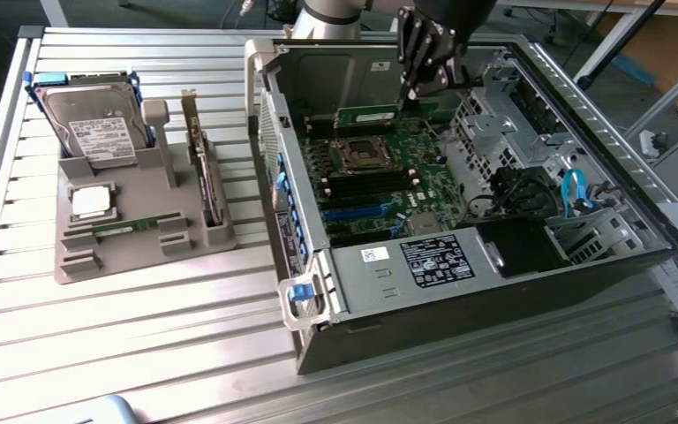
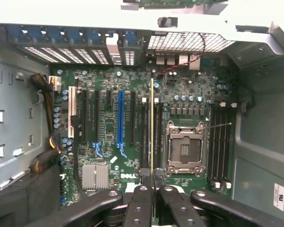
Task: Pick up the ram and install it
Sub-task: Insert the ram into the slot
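Slatted metal surface (image 1: 139, 336), the exterior view's left: grey holder (image 1: 139, 261) carrying, near to far, a spare green memory stick (image 1: 127, 227) lying flat, a silver processor chip (image 1: 89, 201), an upright dark expansion card (image 1: 206, 181) and a hard drive (image 1: 94, 124). The exterior view's right: open computer case (image 1: 433, 300), motherboard (image 1: 422, 177) exposed. Far part of the case: gripper (image 1: 412, 95) closed on the ram (image 1: 366, 115), held edge-down over the memory slots just beside the open processor socket (image 1: 363, 155).

The ram (image 1: 366, 114) is green, like the motherboard (image 2: 189, 90) (dotted with dark chips); one expansion slot (image 2: 119, 118) is blue, the gripper (image 2: 153, 178) black, the tray (image 1: 127, 262) grey.
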You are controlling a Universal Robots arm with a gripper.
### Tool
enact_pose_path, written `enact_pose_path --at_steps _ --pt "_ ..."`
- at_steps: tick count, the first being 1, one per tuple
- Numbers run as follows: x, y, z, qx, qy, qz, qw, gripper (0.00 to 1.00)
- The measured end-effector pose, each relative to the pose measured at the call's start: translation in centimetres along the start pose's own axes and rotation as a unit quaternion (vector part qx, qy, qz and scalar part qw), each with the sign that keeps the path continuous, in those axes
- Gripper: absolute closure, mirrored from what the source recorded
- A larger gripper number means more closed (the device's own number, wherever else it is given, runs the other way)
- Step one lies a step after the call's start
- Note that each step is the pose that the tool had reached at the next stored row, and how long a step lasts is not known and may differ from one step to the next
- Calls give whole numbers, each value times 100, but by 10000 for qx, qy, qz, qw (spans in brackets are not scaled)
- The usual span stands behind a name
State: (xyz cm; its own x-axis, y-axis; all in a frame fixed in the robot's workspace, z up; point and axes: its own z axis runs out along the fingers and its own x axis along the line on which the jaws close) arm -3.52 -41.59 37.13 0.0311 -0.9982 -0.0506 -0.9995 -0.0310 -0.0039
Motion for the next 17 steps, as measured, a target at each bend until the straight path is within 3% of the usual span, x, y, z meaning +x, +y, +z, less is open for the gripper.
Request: enact_pose_path --at_steps 6,17 --pt "-85 -3 16 0 8 0 10000 88" --pt "-97 -3 104 0 10 0 10000 88"
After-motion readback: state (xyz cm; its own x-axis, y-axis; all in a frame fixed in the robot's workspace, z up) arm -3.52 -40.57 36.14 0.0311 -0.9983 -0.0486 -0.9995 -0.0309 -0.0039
